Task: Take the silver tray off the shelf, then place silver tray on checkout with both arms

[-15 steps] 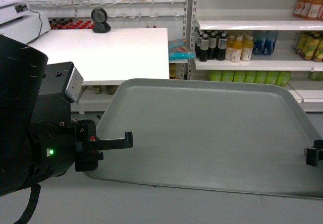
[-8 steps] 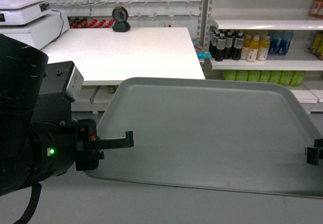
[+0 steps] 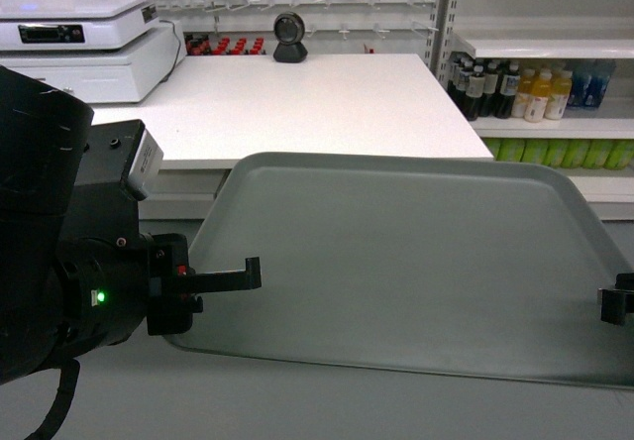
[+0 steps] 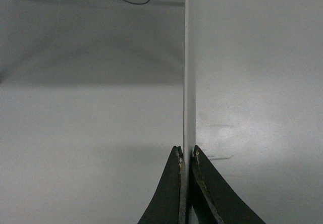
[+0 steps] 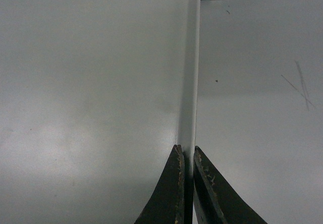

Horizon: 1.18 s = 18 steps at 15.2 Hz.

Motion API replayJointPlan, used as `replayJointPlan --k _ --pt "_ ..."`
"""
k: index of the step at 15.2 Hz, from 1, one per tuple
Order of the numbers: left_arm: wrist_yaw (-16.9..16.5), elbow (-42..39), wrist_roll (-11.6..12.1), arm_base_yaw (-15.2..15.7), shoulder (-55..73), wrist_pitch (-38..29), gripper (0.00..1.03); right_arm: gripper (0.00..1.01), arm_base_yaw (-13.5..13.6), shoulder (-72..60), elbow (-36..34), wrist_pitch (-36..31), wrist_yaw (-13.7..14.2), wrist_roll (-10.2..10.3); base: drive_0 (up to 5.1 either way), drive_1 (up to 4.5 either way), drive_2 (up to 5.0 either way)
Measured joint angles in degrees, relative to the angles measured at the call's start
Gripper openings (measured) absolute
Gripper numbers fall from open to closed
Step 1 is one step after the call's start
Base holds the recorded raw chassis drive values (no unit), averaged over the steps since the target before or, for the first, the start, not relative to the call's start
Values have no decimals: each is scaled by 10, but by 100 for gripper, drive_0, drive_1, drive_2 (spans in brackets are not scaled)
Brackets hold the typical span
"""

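We held the silver tray [image 3: 416, 262] level in the air just in front of the checkout table [image 3: 297, 103]. Our left gripper [image 4: 185, 156] pinched its left rim between closed fingers [image 4: 169, 193], and our right gripper [image 5: 185, 153] clamped the right rim likewise.

Camera positions: one head view, two wrist views.
Head camera looks forward and slightly down across the silver tray [image 3: 416, 262] toward the tabletop [image 3: 297, 103]; each wrist camera sits close behind its end effector, sighting along a tray rim, the tray shared by all three.
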<state>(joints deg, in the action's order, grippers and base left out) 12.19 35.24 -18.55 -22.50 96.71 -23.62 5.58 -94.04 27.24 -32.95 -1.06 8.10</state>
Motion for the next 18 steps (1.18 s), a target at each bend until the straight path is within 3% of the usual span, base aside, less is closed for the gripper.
replayJointPlan --k 5,7,18 --pt "0 0 0 0 0 0 2 3 0 0 0 1 0 0 -496 248 248" --pt "-1 0 6 3 0 2 2 3 3 0 0 3 0 1 0 0 0" --pt "1 0 6 0 -1 0 2 3 0 0 0 0 0 0 9 441 -423"
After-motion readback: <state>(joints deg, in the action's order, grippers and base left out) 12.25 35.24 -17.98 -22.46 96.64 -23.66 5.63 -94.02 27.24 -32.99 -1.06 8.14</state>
